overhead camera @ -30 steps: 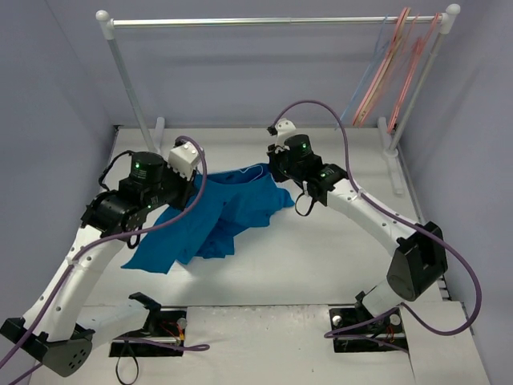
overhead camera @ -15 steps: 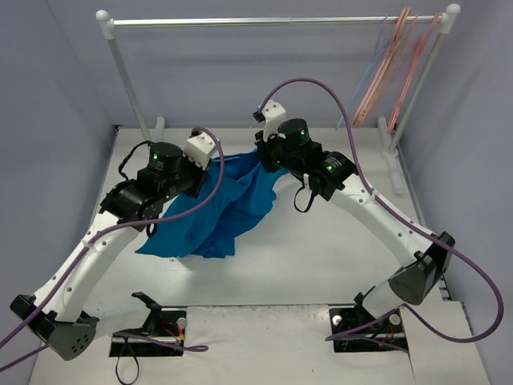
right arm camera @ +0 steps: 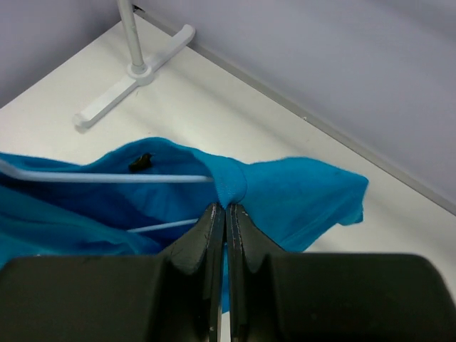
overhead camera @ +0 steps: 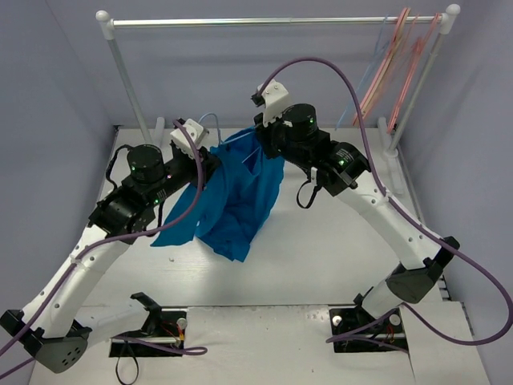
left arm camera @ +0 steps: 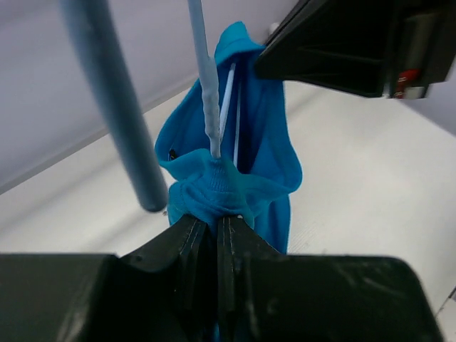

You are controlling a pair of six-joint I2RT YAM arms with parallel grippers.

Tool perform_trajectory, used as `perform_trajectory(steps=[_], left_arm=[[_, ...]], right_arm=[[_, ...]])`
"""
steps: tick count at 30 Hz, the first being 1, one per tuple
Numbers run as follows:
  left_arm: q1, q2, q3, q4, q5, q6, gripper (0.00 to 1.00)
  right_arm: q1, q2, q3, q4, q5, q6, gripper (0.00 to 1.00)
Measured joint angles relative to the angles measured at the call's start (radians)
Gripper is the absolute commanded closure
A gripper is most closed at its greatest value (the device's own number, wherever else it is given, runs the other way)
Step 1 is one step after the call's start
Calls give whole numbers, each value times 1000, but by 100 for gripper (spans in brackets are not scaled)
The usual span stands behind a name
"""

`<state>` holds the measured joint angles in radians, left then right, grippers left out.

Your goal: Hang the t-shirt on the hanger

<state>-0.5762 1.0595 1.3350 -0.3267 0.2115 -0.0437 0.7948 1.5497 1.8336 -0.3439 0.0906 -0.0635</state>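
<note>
Item: t-shirt point(overhead camera: 239, 200), bright blue and plain, held up above the white table point(overhead camera: 337, 265) at its far middle, strung between the two grippers with its loose folds drooping towards the near left; whether the lowest fold touches the table cannot be told. Item: hanger point(left arm camera: 211, 107), thin light-blue wire, lying inside the upper part of the t-shirt; the right wrist view shows one wire running leftwards under the fabric edge, and the left wrist view shows one rising out of the bunched cloth. Item: left gripper point(left arm camera: 217, 226), jaws pinched nearly together on a wad of t-shirt at the garment's left end. Item: right gripper point(right arm camera: 225, 211), jaws fully closed on a rolled hem of the t-shirt at its right end, just where the hanger wire meets it. Item: garment rail point(overhead camera: 272, 22), white, at the far side, carrying pink hangers point(overhead camera: 398, 64) at its right end.
</note>
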Motion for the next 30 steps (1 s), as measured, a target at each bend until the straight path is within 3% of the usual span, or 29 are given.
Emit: perform_trajectory(steps=[7, 24, 28, 30], left_arm=[[0, -29, -127, 100, 68, -62, 100], [0, -79, -400, 327, 145, -118, 100], [0, -98, -439, 367, 180, -116, 100], [0, -113, -462, 399, 189, -116, 100]], right_arm=[[13, 15, -26, -16, 2, -35, 100], [45, -73, -277, -5, -124, -66, 98], [45, -99, -294, -5, -163, -72, 91], [45, -105, -295, -7, -179, -77, 76]])
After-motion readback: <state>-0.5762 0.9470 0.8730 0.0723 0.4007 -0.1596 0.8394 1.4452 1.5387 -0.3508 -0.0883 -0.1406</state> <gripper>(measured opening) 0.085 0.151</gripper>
